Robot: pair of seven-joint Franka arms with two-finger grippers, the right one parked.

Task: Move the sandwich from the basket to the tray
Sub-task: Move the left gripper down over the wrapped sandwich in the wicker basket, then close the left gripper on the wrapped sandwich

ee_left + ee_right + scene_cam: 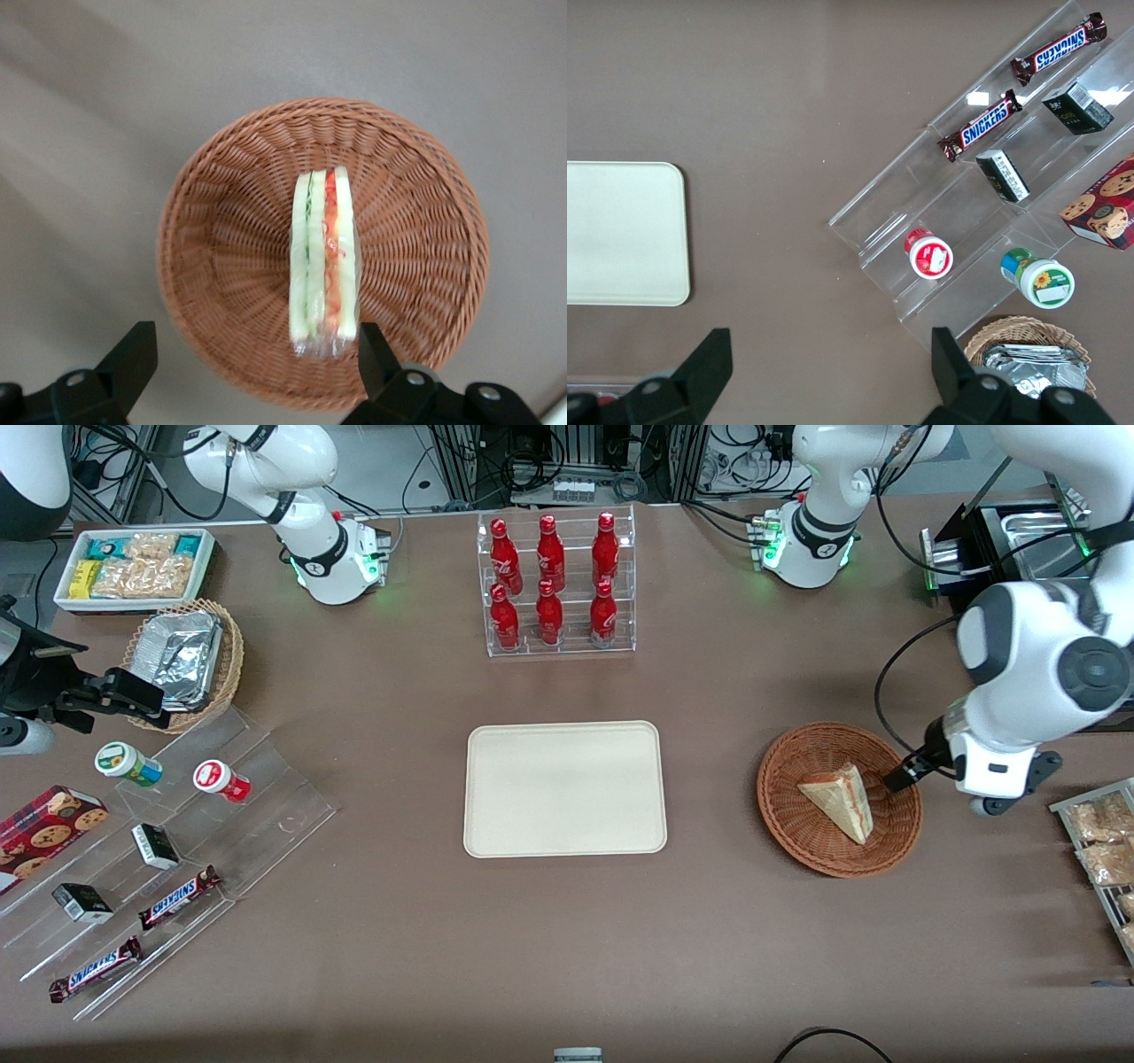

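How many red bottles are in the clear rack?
6 bottles in the rack: three on the upper tier, three on the lower. None looks hidden. The end effector hovers at the basket.

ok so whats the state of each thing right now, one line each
sandwich: wrapped, lying in the basket, not gripped
basket: upright on the table, holding only the sandwich
tray: flat on the table, nothing on it
tool: open, hovering over the basket's edge, holding nothing
bottles: capped, standing upright in their clear rack
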